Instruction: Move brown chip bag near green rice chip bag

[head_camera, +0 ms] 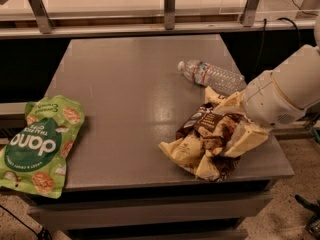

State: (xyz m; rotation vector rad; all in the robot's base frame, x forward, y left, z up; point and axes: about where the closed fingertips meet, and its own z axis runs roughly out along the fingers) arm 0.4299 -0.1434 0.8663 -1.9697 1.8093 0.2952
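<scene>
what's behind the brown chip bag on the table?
A clear water bottle lies behind the brown chip bag, on the table. The gripper sits at the bag's right side, and the arm covers what is behind that side.

Dim warm light from above. Pale glare seen on bench (pixel 150 109) centre. Gripper (pixel 234 121), at right, clamped on brown chip bag (pixel 209 130), brightly lit.

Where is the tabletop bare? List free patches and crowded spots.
Widest free patch: the middle of the table, from the green rice chip bag at the front-left edge across to the brown chip bag. The back-left stretch is also bare. Crowded: the right side, with the water bottle, the brown chip bag and the gripper at it.
</scene>
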